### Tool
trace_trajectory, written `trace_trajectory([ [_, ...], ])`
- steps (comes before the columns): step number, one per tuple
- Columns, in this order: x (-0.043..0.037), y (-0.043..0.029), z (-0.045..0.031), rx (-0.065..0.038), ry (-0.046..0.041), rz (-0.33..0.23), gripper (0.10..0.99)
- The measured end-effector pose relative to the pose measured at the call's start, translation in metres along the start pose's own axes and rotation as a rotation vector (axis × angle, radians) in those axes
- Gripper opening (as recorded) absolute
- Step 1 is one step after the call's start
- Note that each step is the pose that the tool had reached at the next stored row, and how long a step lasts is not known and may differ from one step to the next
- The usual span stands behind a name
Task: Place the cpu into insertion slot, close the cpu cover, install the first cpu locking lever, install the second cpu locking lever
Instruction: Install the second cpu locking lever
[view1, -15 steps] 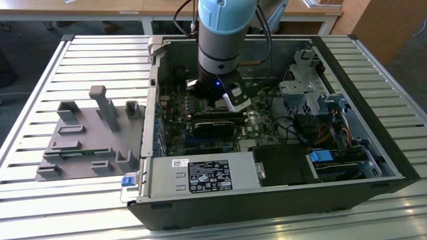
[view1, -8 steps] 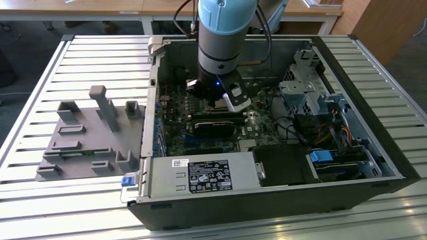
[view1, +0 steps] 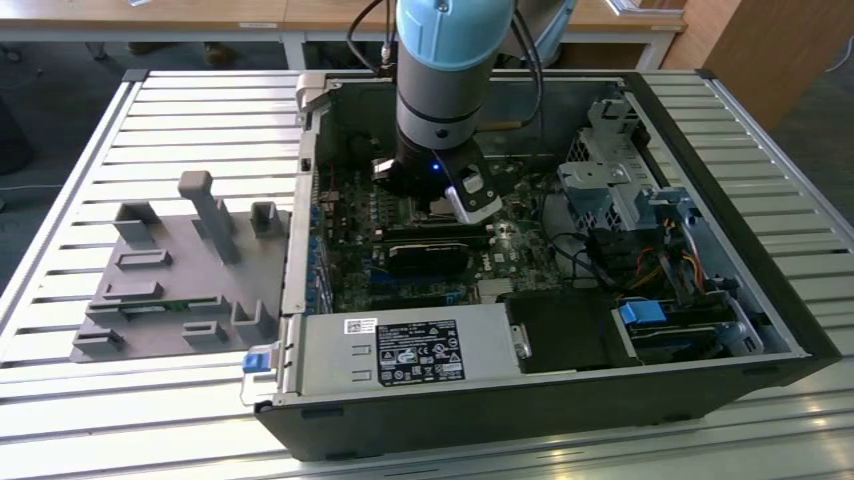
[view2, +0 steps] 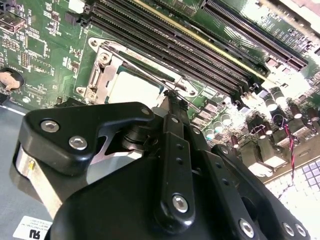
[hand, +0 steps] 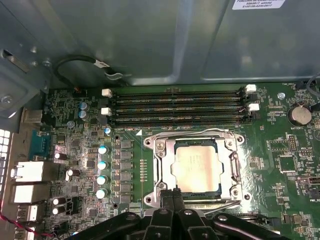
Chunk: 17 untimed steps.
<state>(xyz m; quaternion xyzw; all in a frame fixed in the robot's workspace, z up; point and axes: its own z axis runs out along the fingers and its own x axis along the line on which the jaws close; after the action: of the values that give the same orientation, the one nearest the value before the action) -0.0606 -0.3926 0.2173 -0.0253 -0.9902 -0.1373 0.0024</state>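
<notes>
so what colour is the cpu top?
Silvery-grey metal; the cpu shows best in the first wrist view, seated in the socket under the cpu cover.

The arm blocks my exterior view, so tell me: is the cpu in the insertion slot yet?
Observer: Yes. In the first wrist view the cpu lies flat in the insertion slot.
Operator: Is the cover down?
Observer: The cpu cover lies flat around the chip, which shows through its window.
Operator: Where is the gripper?
Observer: The gripper, fingers together, is at the cover's edge.
</notes>
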Motion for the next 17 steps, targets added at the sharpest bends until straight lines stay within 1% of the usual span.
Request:
trace_trajectory([
  [3, 0.0, 0.0007, -0.0026, 0.0, 0.0, 0.0, 0.122],
  [17, -0.0009, 0.0074, -0.0262, 0.0, 0.0001, 0.0, 0.122],
])
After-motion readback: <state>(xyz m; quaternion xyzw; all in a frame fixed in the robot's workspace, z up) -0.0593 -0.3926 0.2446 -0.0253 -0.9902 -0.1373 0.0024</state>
